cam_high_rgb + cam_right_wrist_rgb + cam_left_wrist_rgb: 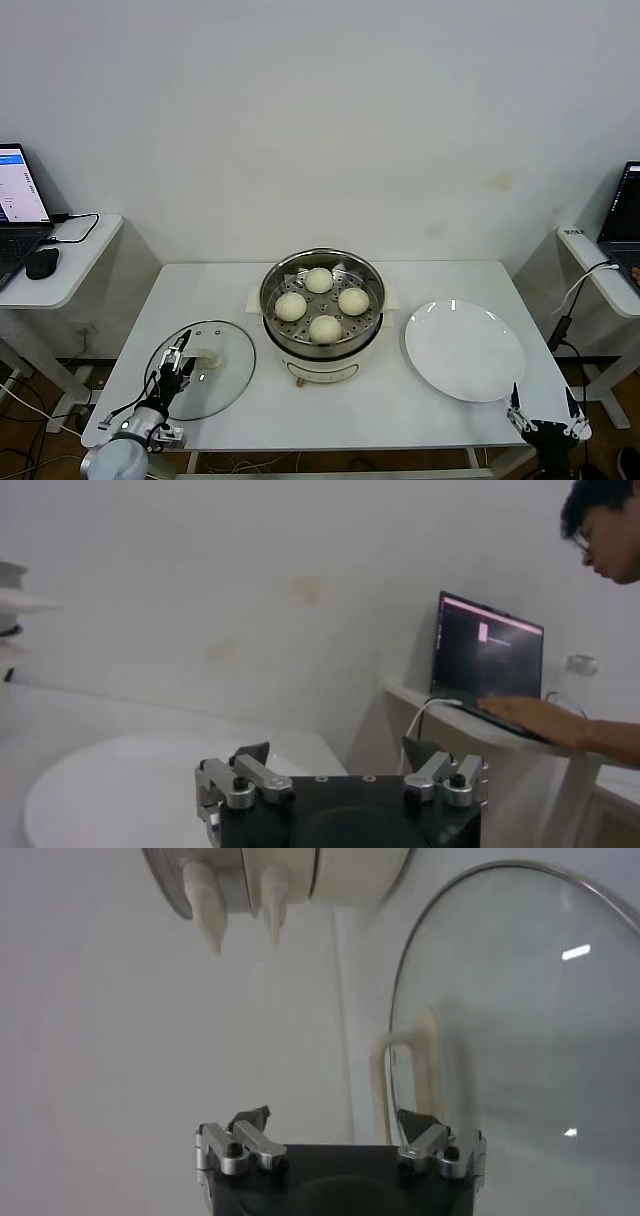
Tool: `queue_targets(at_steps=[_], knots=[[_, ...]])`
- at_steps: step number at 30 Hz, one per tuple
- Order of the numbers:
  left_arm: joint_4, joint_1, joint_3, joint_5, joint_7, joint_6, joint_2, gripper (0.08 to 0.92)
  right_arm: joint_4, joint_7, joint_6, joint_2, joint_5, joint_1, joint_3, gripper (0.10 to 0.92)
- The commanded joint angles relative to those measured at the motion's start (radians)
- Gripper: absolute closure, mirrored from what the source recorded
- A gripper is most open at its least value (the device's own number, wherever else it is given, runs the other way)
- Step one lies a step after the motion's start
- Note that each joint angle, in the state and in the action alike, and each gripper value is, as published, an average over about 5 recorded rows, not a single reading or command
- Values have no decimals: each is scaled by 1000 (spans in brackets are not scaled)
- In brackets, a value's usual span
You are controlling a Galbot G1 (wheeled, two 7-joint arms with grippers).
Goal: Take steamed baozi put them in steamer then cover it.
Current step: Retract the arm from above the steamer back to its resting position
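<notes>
A: We start with the table (420, 420): broad, flat, white. On its middle stands the steamer (322, 345), a round shiny steel pot on a cream base, and the four steamed baozi (325, 328) already sit on its perforated tray, smooth and pale.

B: So by our reckoning only the covering is left. Where does the cover (222, 395) lie from us?

A: Flat on the table to our left of the steamer, close by but not touching it. It is a clear glass disc with a metal rim, its cream bar handle (412, 1073) at the centre.

B: And the left gripper (176, 366) hovers over that lid, just short of the handle, jaws spread wide, holding nothing. In the left wrist view the handle lies right of centre, its long axis pointing away from us.

A: The right gripper (541, 409) waits at the table's near right corner, beside the empty white plate (465, 350), equally wide and empty. The left is plainly nearer.
</notes>
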Motion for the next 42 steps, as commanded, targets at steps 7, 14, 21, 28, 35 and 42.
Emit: queue_targets(at_steps=[7,14,21,28,35,42], knots=[[160,-123,23,-27,-33,-30,-22,177,-24,3,19,14,-37,-8,-12,202],[170,-122,21,-29,-35,-43,-24,286,-42,3,23,22,-49,1,-32,203],[194,-129,14,-23,-53,-66,-29,485,-47,3,26,25,-51,4,-42,202],[163,-112,-5,-28,-70,-81,-32,684,-46,1,29,20,-51,1,-45,203],[-34,-28,-45,-144,-47,-29,14,846,-39,-10,37,18,-64,-1,-59,202],[-282,71,-110,-307,55,168,128,850,-31,-17,44,14,-69,-5,-75,203]])
